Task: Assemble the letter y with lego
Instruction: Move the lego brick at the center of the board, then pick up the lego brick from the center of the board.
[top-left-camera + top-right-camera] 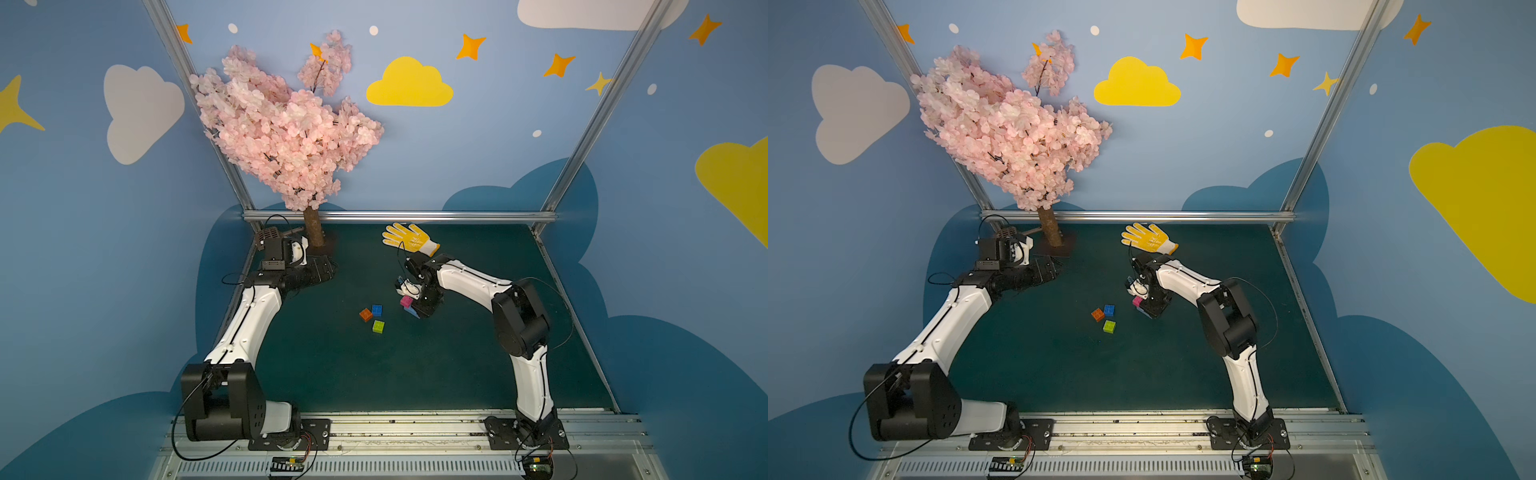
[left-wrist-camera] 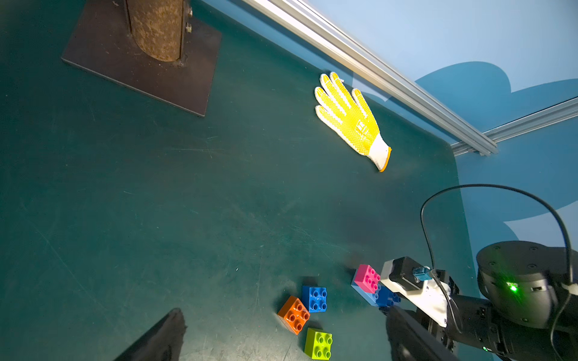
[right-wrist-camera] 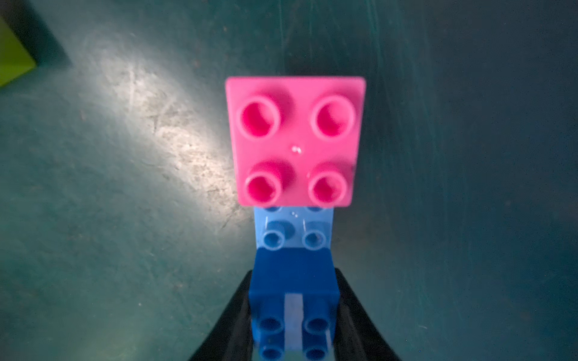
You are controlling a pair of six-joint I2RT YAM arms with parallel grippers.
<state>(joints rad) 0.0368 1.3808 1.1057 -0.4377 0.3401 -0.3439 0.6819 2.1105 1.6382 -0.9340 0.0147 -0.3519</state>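
Lego (image 2: 369, 281), handling note: we judge every brick light, rigid and glossy. It is hard plastic that will not give but may slide between smooth pads. Where is the sub-assembly? — K.

Between the fingers of the right gripper (image 3: 293, 278). Its jaws sit closed against the two flat side walls of the dark blue tip brick (image 3: 294, 265); we see no gap. That brick caps the near end of the light blue bar (image 3: 292, 228). The pink brick (image 3: 295, 140) caps the far end, straight ahead of the fingertips. We cannot tell whether the bar rests on the green mat (image 3: 125, 250) or hangs just above it. — R.

Held at one end, then. We expect the long bar to lever on that stud joint. Flat side walls are the right hold, never the hollow round studs. — K.

Agreed. The stem pieces lie loose off to that gripper's side, toward the other arm. The orange brick (image 2: 294, 314) has the loose dark blue brick (image 2: 314, 299) just beside it, and the lime green brick (image 2: 319, 343) is near both. All are square, studs up, four studs each. — R.

Left gripper (image 1: 324, 270)? — K.

Spread wide, holding nothing; the loose bricks lie ahead of it, clear of its fingers. The yellow glove (image 2: 350, 122), a soft knit with a dotted palm, lies beyond the right gripper's wrist and is not ours to handle. — R.
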